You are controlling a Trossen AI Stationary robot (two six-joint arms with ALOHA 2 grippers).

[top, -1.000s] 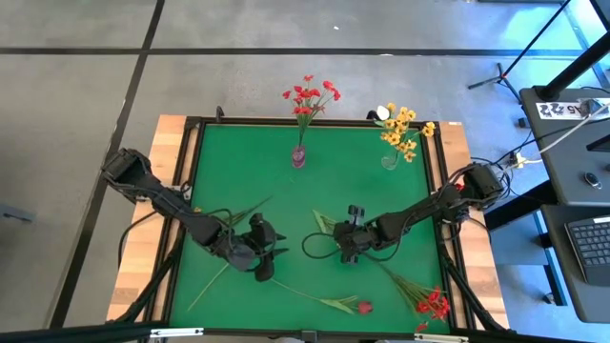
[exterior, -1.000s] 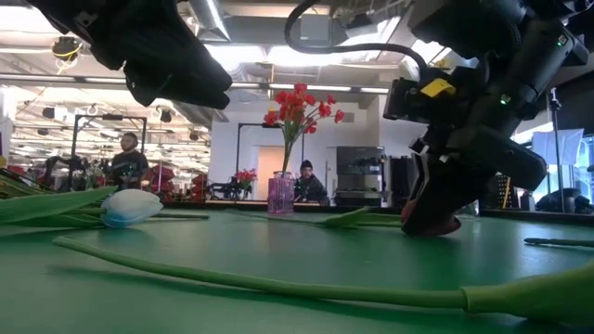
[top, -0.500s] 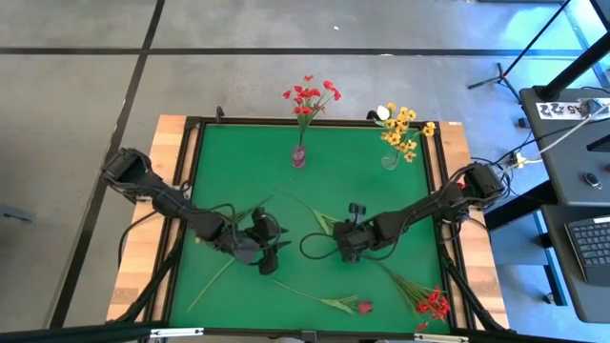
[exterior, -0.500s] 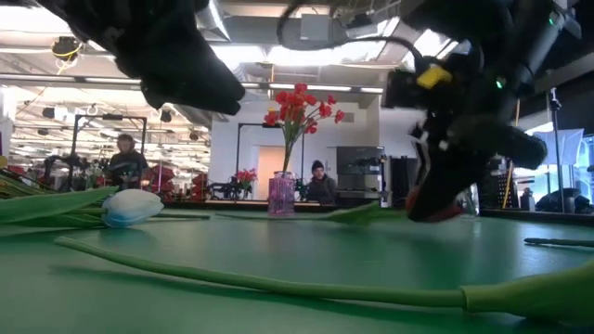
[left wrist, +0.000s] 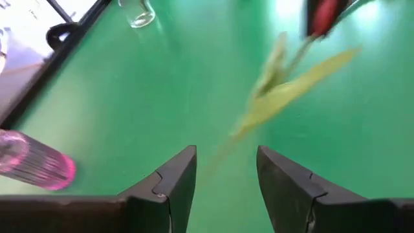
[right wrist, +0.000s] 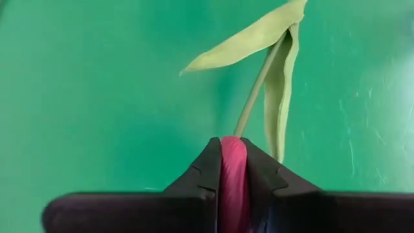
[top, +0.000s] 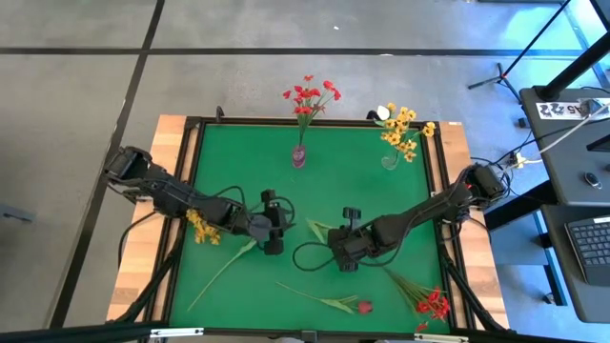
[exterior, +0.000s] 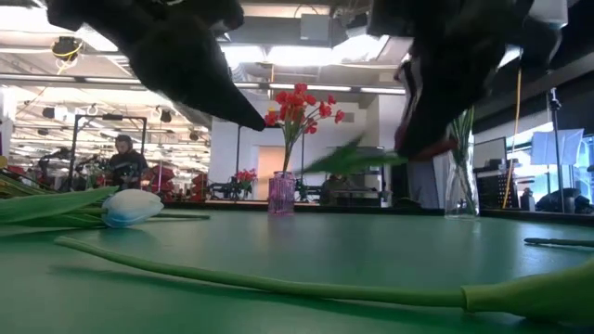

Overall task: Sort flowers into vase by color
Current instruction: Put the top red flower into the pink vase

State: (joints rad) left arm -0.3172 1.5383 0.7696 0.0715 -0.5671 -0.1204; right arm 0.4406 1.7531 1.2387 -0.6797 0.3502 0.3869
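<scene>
Your right gripper (right wrist: 231, 169) clamps one dark red bud (right wrist: 232, 181) above mid-worktop (top: 248, 152); your left gripper (left wrist: 226, 178) hangs open nearby. Two vases (top: 299, 156) stand at the far edge.

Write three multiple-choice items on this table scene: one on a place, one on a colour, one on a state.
1. Where does the pink vase stand?
A. far edge of the green mat
B. mat centre
C. off the table

2. What colour are the blossoms in the clear vase?
A. blue
B. yellow-orange, with one white bud
C. all red

3. What is the right claw doing?
A. hanging open
B. gripping a vase
C. clamped on a dark red bud

Answers: 1 A, the high view shows it at the far edge; 2 B, the high view shows the yellow cluster; 3 C, the right wrist view shows the bud between the fingers.
</scene>
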